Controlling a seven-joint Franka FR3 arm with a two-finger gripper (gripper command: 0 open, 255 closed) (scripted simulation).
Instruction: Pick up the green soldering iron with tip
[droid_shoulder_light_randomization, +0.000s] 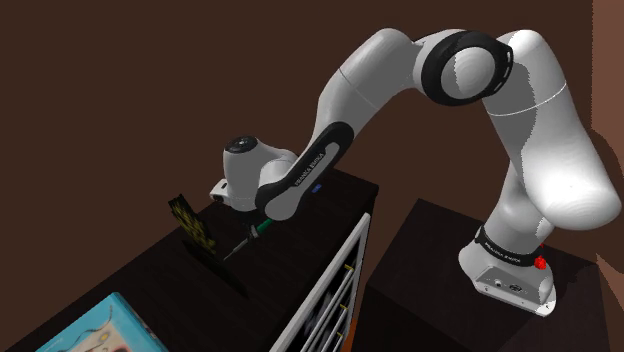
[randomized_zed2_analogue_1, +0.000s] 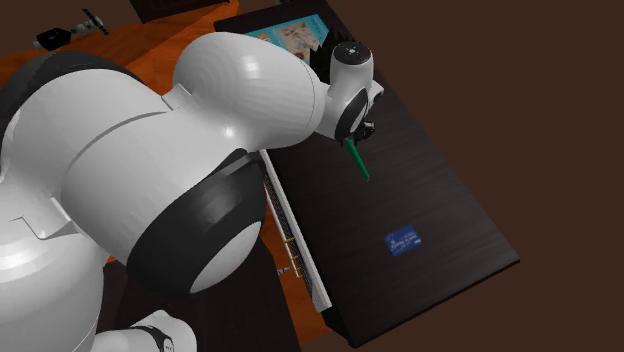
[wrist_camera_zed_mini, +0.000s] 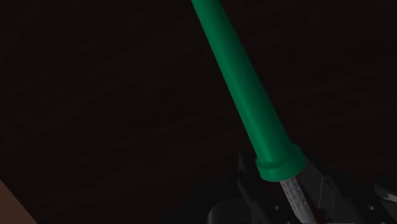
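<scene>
Ana: The claw (wrist_camera_zed_mini: 287, 202) is pinching the thin grey end of the green soldering iron (wrist_camera_zed_mini: 245, 83), up over the dark tabletop (randomized_zed2_analogue_1: 450, 190).
Ben: It might slip out, I think. The long handle sticks out and pulls down.
Ana: A blue card (randomized_zed2_analogue_1: 404, 240) lies apart, not in the way.

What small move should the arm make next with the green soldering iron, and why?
Probably a short straight lift, with the pincer shut. It appears to clasp the grey end of the green soldering iron, which slants down toward the dark tabletop; whether its far end is clear of the surface I cannot tell.
</scene>
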